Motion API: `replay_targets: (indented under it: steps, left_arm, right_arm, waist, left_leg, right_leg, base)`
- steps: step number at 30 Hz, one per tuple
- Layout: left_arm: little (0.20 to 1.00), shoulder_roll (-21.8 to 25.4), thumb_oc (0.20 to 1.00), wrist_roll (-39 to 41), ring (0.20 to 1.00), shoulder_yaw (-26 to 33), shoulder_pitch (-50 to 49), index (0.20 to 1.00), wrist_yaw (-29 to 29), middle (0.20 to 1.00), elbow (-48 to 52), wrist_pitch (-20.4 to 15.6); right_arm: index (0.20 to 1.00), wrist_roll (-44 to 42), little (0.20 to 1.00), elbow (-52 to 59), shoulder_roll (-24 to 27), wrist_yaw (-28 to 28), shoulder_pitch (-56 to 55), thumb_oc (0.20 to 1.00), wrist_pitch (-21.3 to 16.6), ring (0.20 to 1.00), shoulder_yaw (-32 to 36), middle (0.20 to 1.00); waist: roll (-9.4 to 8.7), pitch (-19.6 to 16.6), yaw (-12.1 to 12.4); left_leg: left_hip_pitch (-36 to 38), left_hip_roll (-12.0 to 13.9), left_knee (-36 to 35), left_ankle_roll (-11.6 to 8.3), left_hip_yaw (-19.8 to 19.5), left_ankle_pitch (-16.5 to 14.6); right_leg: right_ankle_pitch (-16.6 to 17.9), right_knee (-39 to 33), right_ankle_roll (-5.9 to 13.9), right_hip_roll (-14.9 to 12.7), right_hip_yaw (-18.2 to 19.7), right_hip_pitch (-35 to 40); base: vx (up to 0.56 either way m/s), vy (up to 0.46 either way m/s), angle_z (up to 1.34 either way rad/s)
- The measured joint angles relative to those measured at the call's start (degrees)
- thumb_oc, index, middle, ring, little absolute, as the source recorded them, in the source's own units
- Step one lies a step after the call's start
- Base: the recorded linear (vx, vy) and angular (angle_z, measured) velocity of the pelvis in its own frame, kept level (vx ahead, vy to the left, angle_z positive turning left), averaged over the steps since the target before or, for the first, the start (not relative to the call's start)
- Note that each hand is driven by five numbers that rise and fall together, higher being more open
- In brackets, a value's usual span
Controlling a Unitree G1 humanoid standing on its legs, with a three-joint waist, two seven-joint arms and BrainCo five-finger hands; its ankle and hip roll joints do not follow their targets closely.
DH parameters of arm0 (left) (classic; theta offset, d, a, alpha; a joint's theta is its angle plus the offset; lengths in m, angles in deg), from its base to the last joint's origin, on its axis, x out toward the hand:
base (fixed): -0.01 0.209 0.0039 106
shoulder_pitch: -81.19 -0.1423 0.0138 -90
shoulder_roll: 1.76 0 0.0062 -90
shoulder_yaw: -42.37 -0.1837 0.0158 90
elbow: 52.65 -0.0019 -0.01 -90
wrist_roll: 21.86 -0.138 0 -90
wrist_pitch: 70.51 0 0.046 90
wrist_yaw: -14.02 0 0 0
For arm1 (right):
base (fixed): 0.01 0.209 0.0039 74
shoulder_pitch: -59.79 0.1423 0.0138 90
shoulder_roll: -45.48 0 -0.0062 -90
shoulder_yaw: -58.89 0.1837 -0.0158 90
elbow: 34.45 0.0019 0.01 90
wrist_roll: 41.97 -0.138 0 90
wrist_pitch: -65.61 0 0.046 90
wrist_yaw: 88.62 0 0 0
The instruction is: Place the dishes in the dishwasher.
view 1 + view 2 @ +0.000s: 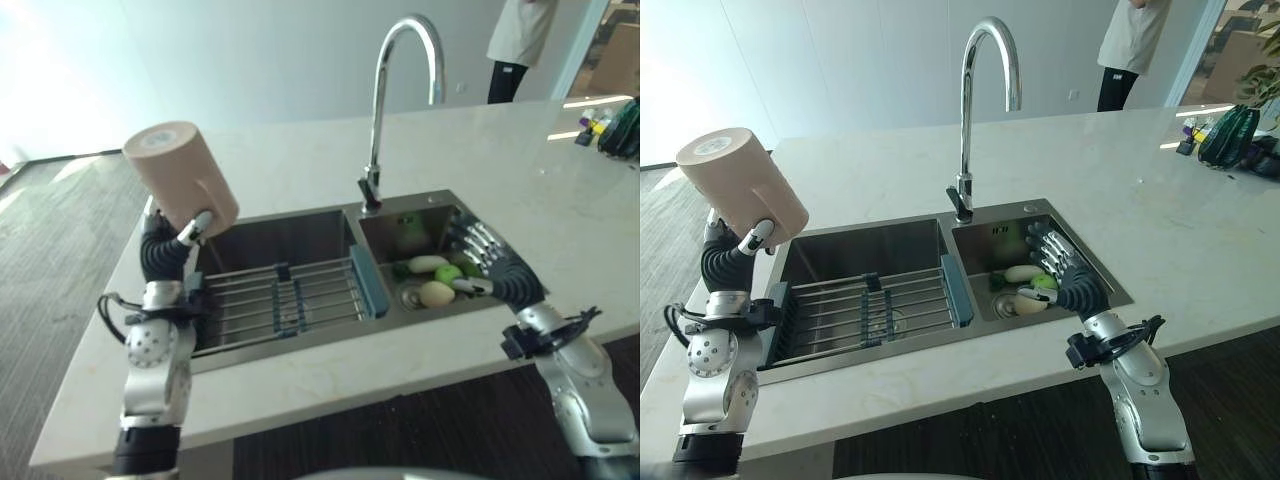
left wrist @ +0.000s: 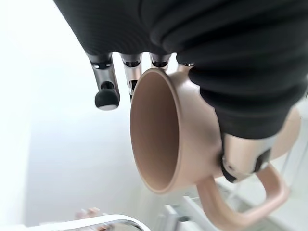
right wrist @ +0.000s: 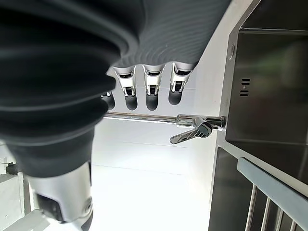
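1. Where the desk (image 1: 1200, 240) ends on the left, dark floor (image 1: 50, 260) lies open beside it, and the left hand (image 1: 172, 243) is raised above that corner and the sink's left rim.
2. Its fingers (image 2: 107, 91) and thumb are curled round a pink mug (image 1: 180, 176), which is held in the air on its side, base toward the camera; in the left wrist view the mug's mouth faces the lens and its handle hangs free below the thumb.
3. Below the mug, the left basin (image 1: 880, 245) holds a wire rack (image 1: 865, 305) with blue end pieces; the rack spans the near half, and the far half of the basin is bare steel.
4. Between the two basins runs a narrow divider, and the tap (image 1: 980, 100) rises from the back rim just behind it, arching toward the right basin.
5. Inside the right basin (image 1: 990, 240) lie small things near the drain: a pale long one (image 1: 1022, 272), green ones (image 1: 449, 272) and a pale round one (image 1: 436, 294); what they are I cannot tell.
6. Over the right basin's near right part hangs the right hand (image 1: 1065, 275), fingers (image 3: 151, 91) straight and slightly spread, holding nothing; whether the tips touch the things below I cannot tell.
7. Right of the sink the desk runs wide and bare to its far corner, where a dark green object (image 1: 1230, 135) stands.
8. Beyond the desk's far edge a person (image 1: 1127, 50) stands by the wall.
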Motion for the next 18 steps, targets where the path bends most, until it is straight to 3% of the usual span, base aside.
replay_targets:
  steps: [1, 4, 9, 12, 14, 15, 16, 17, 18]
  left_arm:
    - [0.200, -2.5, 0.200, 4.4, 0.200, -0.1, -1.0, 0.200, -2.4, 0.200, 1.9, 0.0]
    - [0.200, -3.8, 0.200, 17.5, 0.200, -2.3, -3.5, 0.200, -7.4, 0.200, 5.5, 1.7]
    - [0.200, -4.6, 0.200, 28.2, 0.200, -3.4, -8.0, 0.200, -10.6, 0.200, 7.4, 4.3]
    - [0.200, -4.7, 0.200, 32.0, 0.200, -5.4, -8.4, 0.200, -13.0, 0.200, 7.3, 4.3]
    - [0.200, -5.1, 0.200, 34.8, 0.200, -5.5, -7.6, 0.200, -13.9, 0.200, 7.5, 4.1]
    - [0.200, -4.9, 0.200, 35.5, 0.200, -5.7, -6.2, 0.200, -14.1, 0.200, 7.7, 4.1]
    - [0.200, -3.6, 0.200, 35.7, 0.200, -4.9, -1.9, 0.200, -14.6, 0.200, 8.4, 3.8]
    - [0.200, -3.6, 0.200, 36.2, 0.200, -3.8, 0.2, 0.200, -15.1, 0.200, 8.5, 3.6]
    - [0.200, -3.9, 0.200, 37.3, 0.200, -4.3, 0.6, 0.200, -15.8, 0.200, 8.4, 3.7]
  right_arm:
    - [1.000, 0.3, 1.000, 0.0, -0.6, 0.0, -0.3, 1.000, -0.2, 1.000, -0.1, 1.000]
    - [1.000, 0.3, 1.000, 1.4, -0.6, 0.1, -0.4, 1.000, -0.3, 1.000, -0.1, 1.000]
    - [1.000, 0.2, 1.000, 3.5, -0.6, 0.3, -1.4, 1.000, -1.5, 1.000, -0.2, 1.000]
    - [1.000, 0.2, 1.000, 4.9, 0.3, -1.6, -2.1, 1.000, -2.9, 1.000, 0.3, 1.000]
    - [1.000, -0.7, 1.000, 4.1, 4.1, -2.3, -1.0, 1.000, -3.2, 1.000, 0.4, 1.000]
    - [1.000, -0.9, 1.000, 4.1, 5.3, -2.6, -0.8, 1.000, -3.9, 1.000, 1.1, 1.000]
    - [1.000, -0.9, 1.000, 4.2, 3.0, -2.9, 0.5, 1.000, -5.1, 1.000, 2.7, 1.000]
    - [1.000, -0.9, 1.000, 5.5, 2.3, -3.4, 1.7, 1.000, -5.7, 1.000, 2.9, 1.000]
    - [1.000, -0.9, 1.000, 6.9, 2.6, -3.7, 1.4, 1.000, -7.3, 1.000, 3.6, 1.000]
  waist:
    - [0.01, 0.1, 0.0]
    - [0.27, 1.2, 0.9]
    - [0.91, 2.2, 3.4]
    - [2.38, 6.7, 6.4]
    - [3.69, 8.4, 8.0]
    - [3.32, 8.8, 7.7]
    - [-2.51, 10.7, 7.0]
    - [-6.33, 12.6, 6.5]
    - [-5.56, 12.5, 3.9]
  left_leg:
    - [-0.1, 0.1, 0.3, -0.04, -0.3, 0.1]
    - [-0.4, 0.4, 0.3, -0.29, -0.8, 0.2]
    - [-2.4, 1.5, 0.4, -1.34, -3.7, 1.3]
    - [-6.6, 2.2, 0.4, -2.02, -7.1, 4.2]
    - [-8.7, 2.1, 0.3, -2.29, -9.2, 6.4]
    - [-10.6, 1.5, -0.2, -5.38, -10.6, 8.7]
    - [-15.1, -1.0, 5.4, -10.57, -5.3, 12.4]
    - [-16.1, 0.5, 23.5, -1.66, 6.6, 2.9]
    - [-12.3, 3.6, 32.0, -2.54, 9.2, -1.8]
  right_leg:
    - [0.0, 0.0, -0.04, 0.1, -0.1, 0.0]
    - [-0.2, 0.0, -0.25, 0.6, -0.8, 0.3]
    - [-0.9, 0.1, -1.01, 2.0, -3.9, 0.4]
    - [-0.8, 0.3, -1.63, 2.8, -8.4, -1.3]
    - [0.2, 0.7, -4.26, 3.5, -11.3, -2.1]
    - [-0.6, 1.5, -5.91, 3.4, -12.4, -3.5]
    - [1.2, 0.0, -7.03, -2.3, -15.9, -5.2]
    - [2.3, 0.4, -6.14, -6.0, -16.5, -4.5]
    - [2.2, 0.4, -6.13, -6.6, -19.7, -1.4]
  base:
    - [-0.05, -0.217, 0.11]
    - [-0.04, -0.216, 0.11]
    - [-0.15, -0.196, 0.33]
    - [-0.31, -0.050, 0.77]
    - [-0.46, 0.082, 0.64]
    - [-0.37, 0.150, 1.27]
    - [-0.34, 0.193, 1.22]
    - [-0.34, 0.287, 1.49]
    - [-0.37, 0.392, 1.07]
